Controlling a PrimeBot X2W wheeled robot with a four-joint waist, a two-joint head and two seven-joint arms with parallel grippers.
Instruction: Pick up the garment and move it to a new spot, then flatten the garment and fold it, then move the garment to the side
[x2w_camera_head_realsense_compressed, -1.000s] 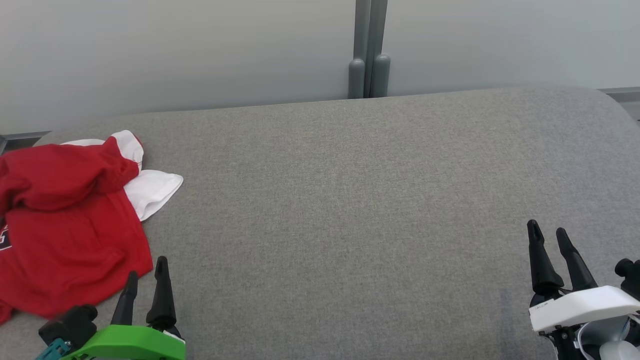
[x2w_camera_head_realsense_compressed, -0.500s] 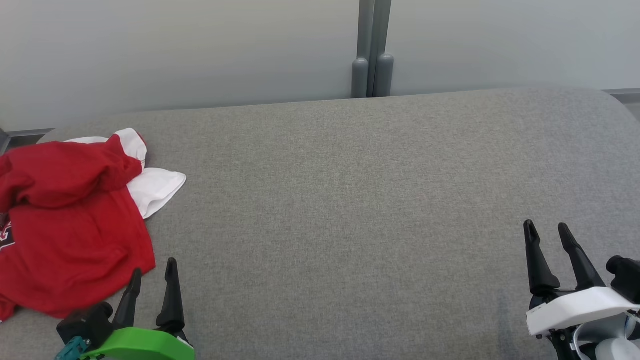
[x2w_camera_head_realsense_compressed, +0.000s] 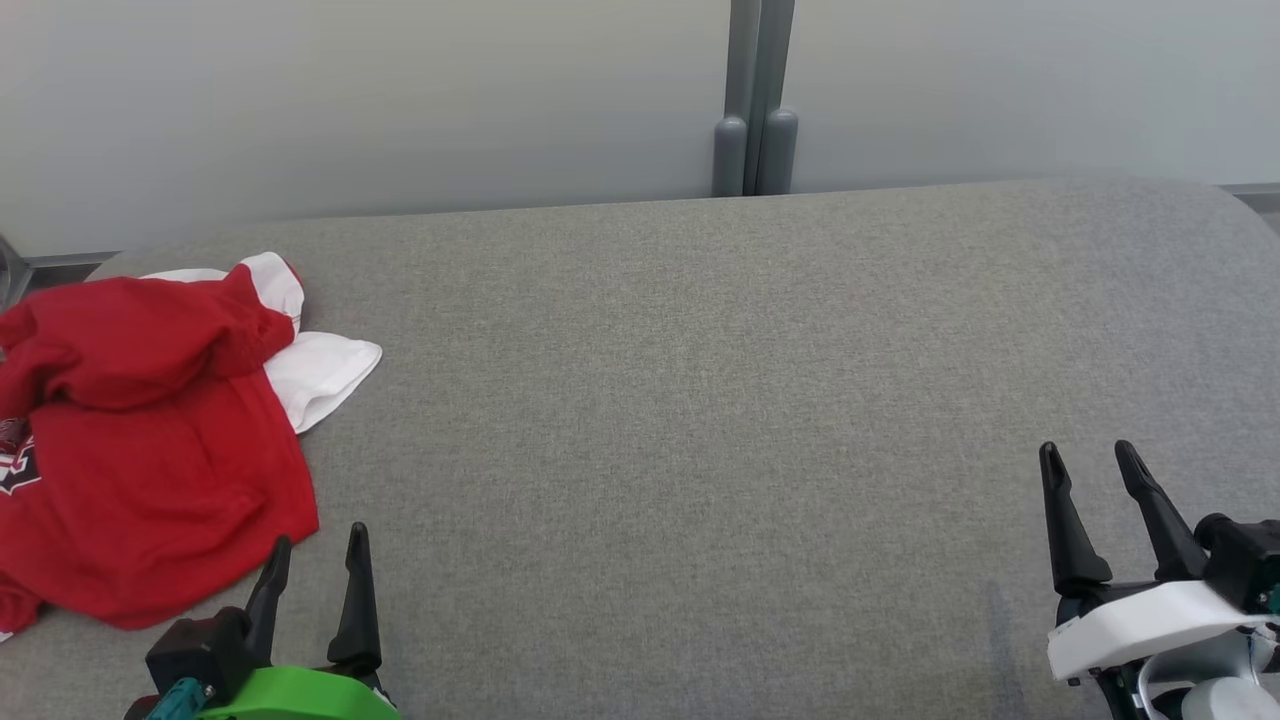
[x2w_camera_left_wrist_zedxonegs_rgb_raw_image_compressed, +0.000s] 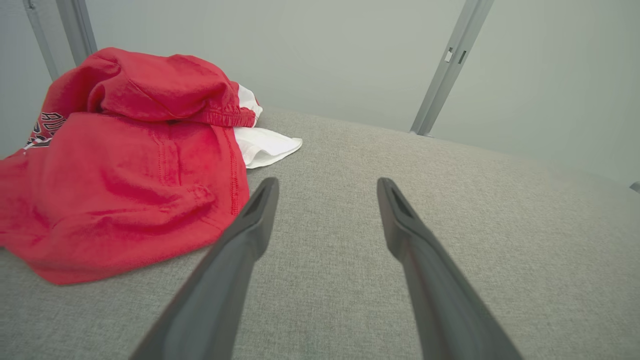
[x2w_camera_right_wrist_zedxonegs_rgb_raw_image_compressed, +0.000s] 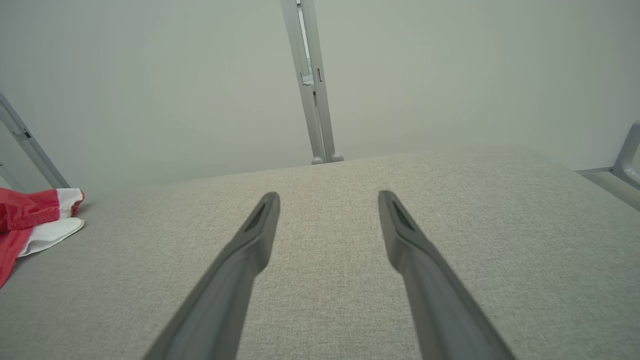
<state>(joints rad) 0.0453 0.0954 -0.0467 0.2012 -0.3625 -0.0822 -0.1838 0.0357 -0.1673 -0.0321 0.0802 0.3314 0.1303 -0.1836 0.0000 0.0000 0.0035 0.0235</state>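
The garment (x2w_camera_head_realsense_compressed: 150, 450) is a crumpled red piece with white parts and a dark print, lying at the far left of the grey surface (x2w_camera_head_realsense_compressed: 700, 400). The left wrist view shows the garment (x2w_camera_left_wrist_zedxonegs_rgb_raw_image_compressed: 130, 165) bunched up, just left of the left finger. My left gripper (x2w_camera_head_realsense_compressed: 318, 545) stands open close to its near right hem, holding nothing. My right gripper (x2w_camera_head_realsense_compressed: 1088, 455) is open at the lower right, far from the cloth, nothing between its fingers. The right wrist view catches an edge of the garment (x2w_camera_right_wrist_zedxonegs_rgb_raw_image_compressed: 30, 220) at far left.
A pale wall runs along the back of the grey surface, with a grey post (x2w_camera_head_realsense_compressed: 755, 100) at its middle. The surface's far edge curves down at the right corner (x2w_camera_head_realsense_compressed: 1230, 200). Slanted grey bars (x2w_camera_left_wrist_zedxonegs_rgb_raw_image_compressed: 445, 70) stand behind the surface.
The whole head view has shifted slightly, so the camera moved. Both grippers stay open; the left has edged a little rightwards and lower in the view. The garment lies as before.
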